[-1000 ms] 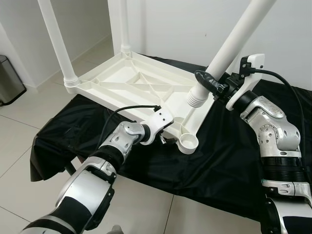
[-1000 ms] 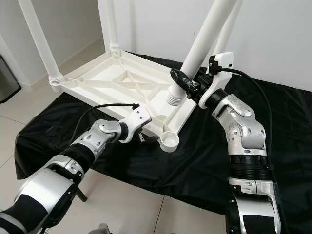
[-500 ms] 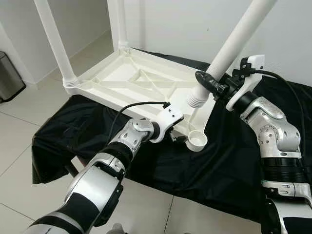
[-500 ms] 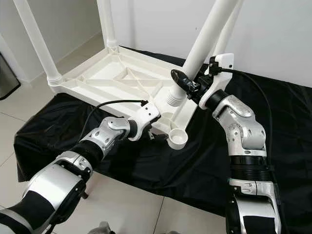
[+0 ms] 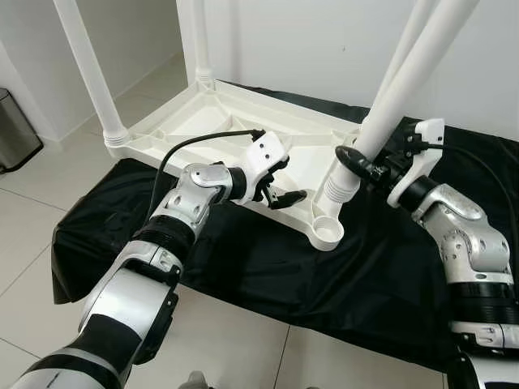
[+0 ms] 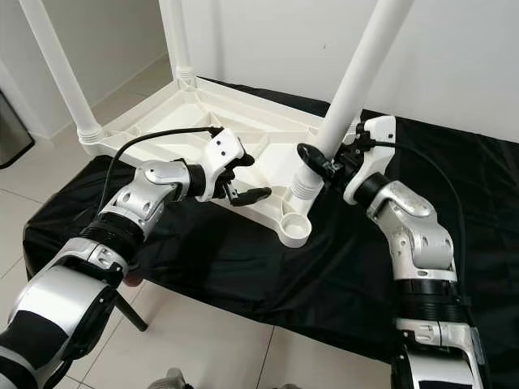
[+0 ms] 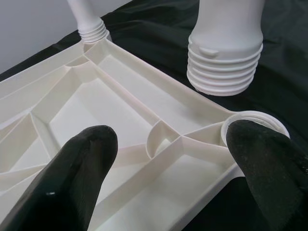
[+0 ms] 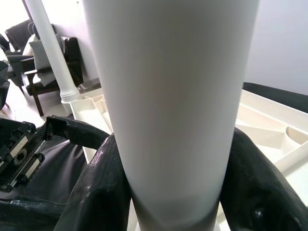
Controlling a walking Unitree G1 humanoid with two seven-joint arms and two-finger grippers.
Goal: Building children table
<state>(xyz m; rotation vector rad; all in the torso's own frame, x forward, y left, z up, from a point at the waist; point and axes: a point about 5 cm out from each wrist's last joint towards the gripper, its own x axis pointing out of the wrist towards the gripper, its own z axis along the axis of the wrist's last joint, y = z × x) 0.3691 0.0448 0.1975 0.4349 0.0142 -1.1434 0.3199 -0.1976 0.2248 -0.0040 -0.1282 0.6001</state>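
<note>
Right eye view, right tool [image 6: 312,156] gripping leg [image 6: 353,81]

The white plastic tabletop [image 5: 235,134] lies upside down, ribbed underside up, three legs [image 5: 91,69] standing in its other corners. A loose white leg [image 5: 389,105] tilts, threaded end just above the empty corner socket [image 5: 328,234].

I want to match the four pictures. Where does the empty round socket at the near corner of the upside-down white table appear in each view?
Left eye view: empty socket at lower centre, just below the threaded end of the held leg.
Right eye view: lower centre, again under the leg's ribbed end.
Left wrist view: partly hidden behind one black finger; its rim shows beside it.
Right wrist view: I cannot make it out.
Shared landmark: the leg's ribbed threaded end.
</note>
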